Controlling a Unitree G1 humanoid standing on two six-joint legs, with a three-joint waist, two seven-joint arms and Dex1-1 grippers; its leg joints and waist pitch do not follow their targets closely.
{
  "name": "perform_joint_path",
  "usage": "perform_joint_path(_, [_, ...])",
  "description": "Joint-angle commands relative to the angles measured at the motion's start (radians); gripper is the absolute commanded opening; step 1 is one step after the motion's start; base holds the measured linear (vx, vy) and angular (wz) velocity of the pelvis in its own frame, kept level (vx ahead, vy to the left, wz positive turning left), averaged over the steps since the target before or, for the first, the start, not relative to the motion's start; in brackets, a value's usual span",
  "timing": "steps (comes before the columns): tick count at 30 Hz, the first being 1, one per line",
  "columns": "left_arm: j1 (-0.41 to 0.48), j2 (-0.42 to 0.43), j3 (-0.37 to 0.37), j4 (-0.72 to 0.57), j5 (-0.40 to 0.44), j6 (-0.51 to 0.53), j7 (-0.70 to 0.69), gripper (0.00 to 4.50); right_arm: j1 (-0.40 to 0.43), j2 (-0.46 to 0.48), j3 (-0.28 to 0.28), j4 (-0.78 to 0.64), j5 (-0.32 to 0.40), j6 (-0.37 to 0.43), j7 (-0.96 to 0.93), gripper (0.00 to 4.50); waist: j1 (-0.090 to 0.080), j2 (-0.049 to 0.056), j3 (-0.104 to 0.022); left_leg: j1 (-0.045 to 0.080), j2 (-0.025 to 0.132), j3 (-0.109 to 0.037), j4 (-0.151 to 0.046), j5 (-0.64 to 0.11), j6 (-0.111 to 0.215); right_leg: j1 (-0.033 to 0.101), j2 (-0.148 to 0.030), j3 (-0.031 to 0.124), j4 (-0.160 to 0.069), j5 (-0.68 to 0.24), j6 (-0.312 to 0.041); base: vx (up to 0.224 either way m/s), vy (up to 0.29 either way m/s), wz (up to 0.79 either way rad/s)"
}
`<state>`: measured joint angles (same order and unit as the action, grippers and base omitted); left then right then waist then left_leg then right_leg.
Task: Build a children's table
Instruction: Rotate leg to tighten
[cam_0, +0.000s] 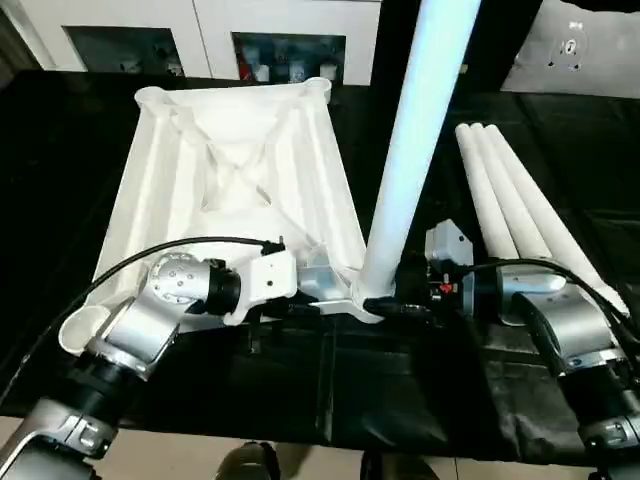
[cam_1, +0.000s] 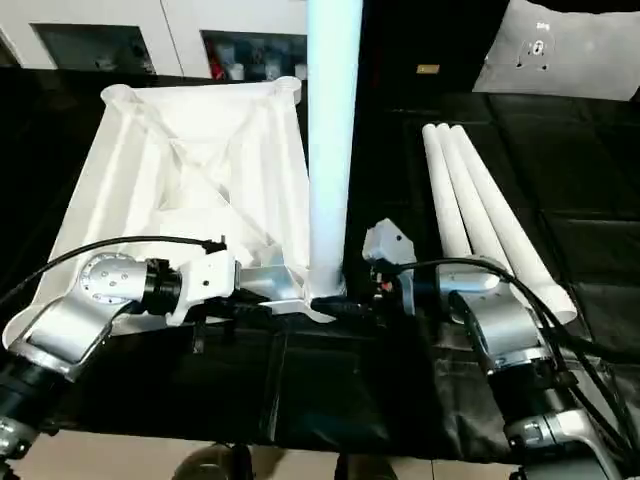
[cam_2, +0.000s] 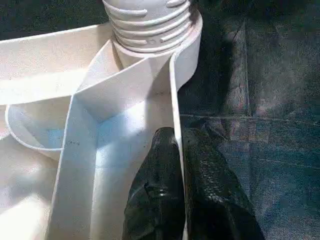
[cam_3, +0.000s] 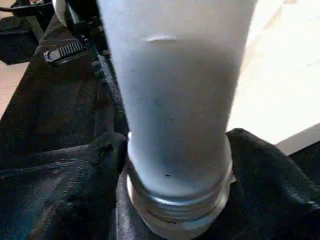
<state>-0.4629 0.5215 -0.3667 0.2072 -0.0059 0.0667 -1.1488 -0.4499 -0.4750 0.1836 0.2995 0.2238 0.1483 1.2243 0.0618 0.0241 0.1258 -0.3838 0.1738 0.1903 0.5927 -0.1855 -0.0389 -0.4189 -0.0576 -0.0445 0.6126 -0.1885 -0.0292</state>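
The left tool (cam_2: 182, 200) is pinched shut on the near rim of the children's table top (cam_0: 235, 160), one black finger (cam_2: 155, 200) inside the wall and one outside. The right tool (cam_3: 175, 165) stands around the base of an upright white leg (cam_0: 415, 150); whether it grips I cannot tell. That leg stands in the top's near right corner socket (cam_2: 150, 30). The top lies ribs-up on the black tabletop (cam_0: 80, 130). Three spare legs (cam_0: 510, 200) lie together to the right.
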Motion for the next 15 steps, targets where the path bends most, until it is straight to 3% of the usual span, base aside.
perform_joint_path(1, [-0.003, 0.004, -0.028, -0.003, 0.016, -0.019, -0.026, 0.00, -0.010, 0.002, 0.010, 0.009, -0.004, -0.008, 0.014, 3.05, -0.002, -0.010, -0.076, 0.016, 0.058, -0.021, -0.059, -0.080, 0.125, 0.061, -0.083, 0.050, -0.060, -0.077, -0.276, 0.000, 0.000, 0.00])
perform_joint_path(7, [0.011, 0.005, -0.023, -0.017, 0.009, -0.008, -0.023, 0.00, 0.018, 0.018, 0.018, -0.018, 0.014, 0.014, 0.016, 2.70, -0.002, -0.010, -0.076, 0.015, 0.058, -0.021, -0.059, -0.073, 0.127, 0.061, -0.083, 0.050, -0.059, -0.072, -0.275, 0.000, 0.000, 0.00])
perform_joint_path(8, [0.017, 0.004, -0.018, -0.027, 0.005, 0.004, -0.016, 0.00, 0.029, 0.022, 0.020, -0.030, 0.019, 0.020, 0.013, 2.69, 0.000, -0.005, -0.076, 0.015, 0.058, -0.022, -0.059, -0.077, 0.126, 0.060, -0.084, 0.050, -0.060, -0.077, -0.275, 0.000, 0.000, 0.00])
perform_joint_path(10, [0.025, -0.002, -0.011, -0.043, 0.003, 0.027, 0.004, 0.00, 0.044, 0.033, 0.020, -0.046, 0.028, 0.033, 0.002, 2.68, -0.002, -0.007, -0.075, 0.015, 0.060, -0.022, -0.061, -0.079, 0.125, 0.061, -0.084, 0.049, -0.059, -0.072, -0.277, 0.000, 0.000, 0.00])
perform_joint_path(11, [0.029, -0.006, -0.007, -0.052, 0.004, 0.041, 0.018, 0.00, 0.051, 0.040, 0.019, -0.056, 0.031, 0.041, -0.009, 2.68, -0.002, -0.003, -0.075, 0.016, 0.061, -0.022, -0.061, -0.081, 0.123, 0.059, -0.083, 0.049, -0.058, -0.072, -0.278, 0.000, 0.000, 0.00])
perform_joint_path(14, [0.048, -0.074, 0.033, -0.119, -0.005, 0.173, 0.144, 0.00, 0.097, 0.110, 0.023, -0.109, 0.037, 0.095, -0.115, 2.67, -0.006, -0.005, -0.070, 0.017, 0.063, -0.022, -0.065, -0.098, 0.107, 0.058, -0.084, 0.051, -0.063, -0.101, -0.278, 0.000, 0.000, 0.00])
perform_joint_path(15, [0.050, -0.112, 0.044, -0.141, 0.003, 0.223, 0.206, 0.00, 0.110, 0.157, 0.025, -0.118, 0.015, 0.096, -0.195, 2.67, -0.008, -0.006, -0.067, 0.018, 0.061, -0.022, -0.068, -0.126, 0.093, 0.056, -0.084, 0.050, -0.071, -0.155, -0.269, 0.000, 0.000, 0.00])
